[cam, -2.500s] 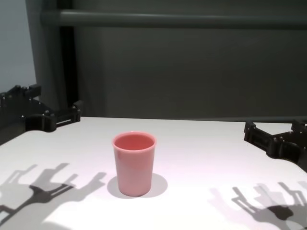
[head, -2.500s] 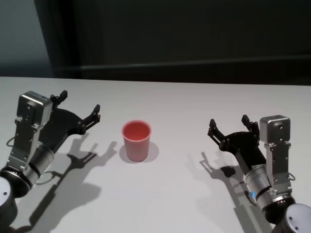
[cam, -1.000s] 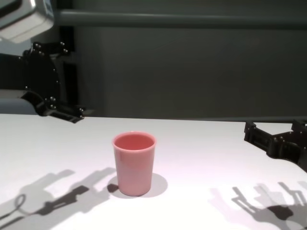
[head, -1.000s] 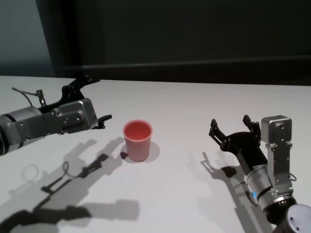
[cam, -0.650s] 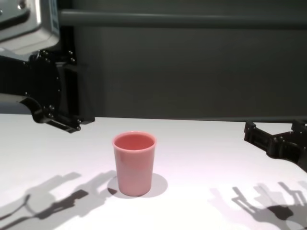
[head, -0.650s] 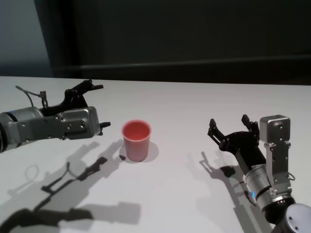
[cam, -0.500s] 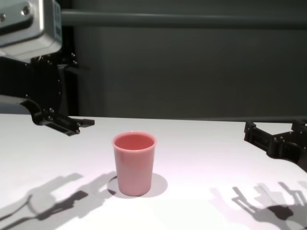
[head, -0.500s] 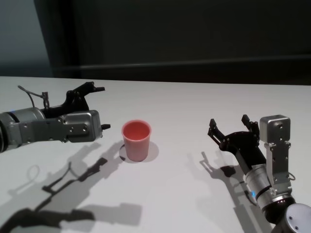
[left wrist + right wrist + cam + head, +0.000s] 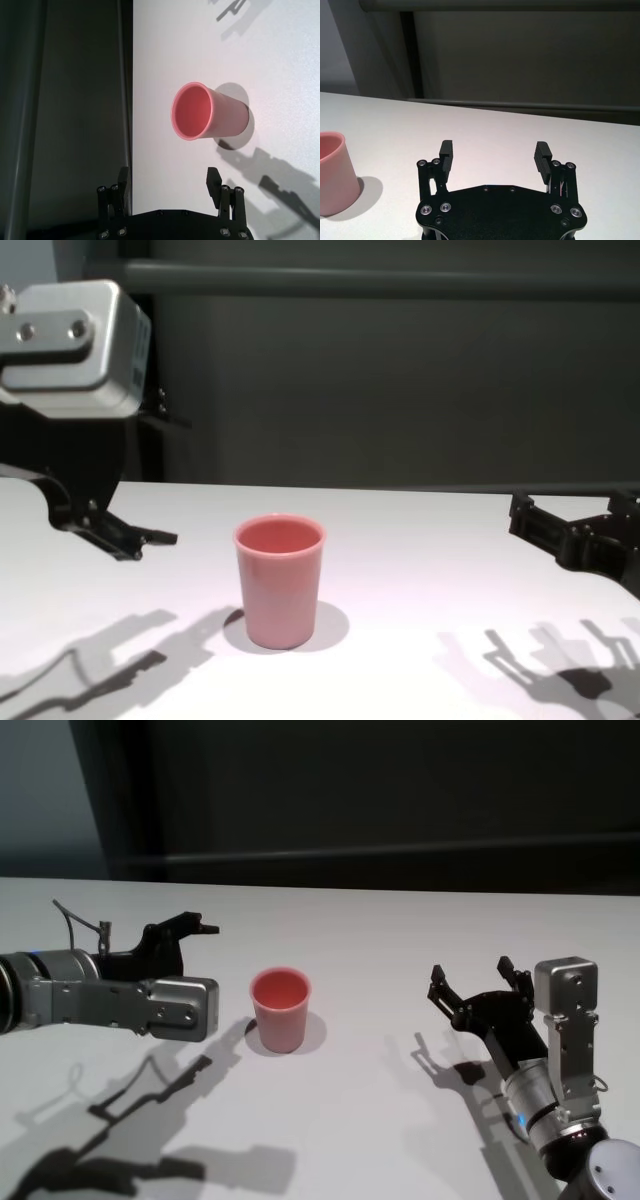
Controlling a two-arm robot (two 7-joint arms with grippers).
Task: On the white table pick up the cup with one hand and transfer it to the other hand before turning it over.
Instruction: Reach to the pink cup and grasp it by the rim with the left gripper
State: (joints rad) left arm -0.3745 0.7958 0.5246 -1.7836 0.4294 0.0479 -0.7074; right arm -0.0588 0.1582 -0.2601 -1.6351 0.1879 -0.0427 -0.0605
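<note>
The cup [image 9: 281, 1009] stands upright, rim up, near the middle of the white table [image 9: 380, 930], untouched. The left gripper [image 9: 200, 965], turned onto its side, has swung in from the table's left edge; it now sits short of the cup, level with its wall, fingers spread wide and holding nothing. In the left wrist view the cup [image 9: 207, 112] lies ahead of the 2 fingertips [image 9: 214, 179], right of the gap's centre and not yet between them. Compared with 2.5 s ago, when this gripper rested upright at the far left, it has rolled over and closed some of the distance; over the last 0.5 s it mainly lowered. This reads as the middle of the approach, with some way left before closing. The right gripper [image 9: 480, 982] has not moved: parked well apart at the right, fingers open and empty.
</note>
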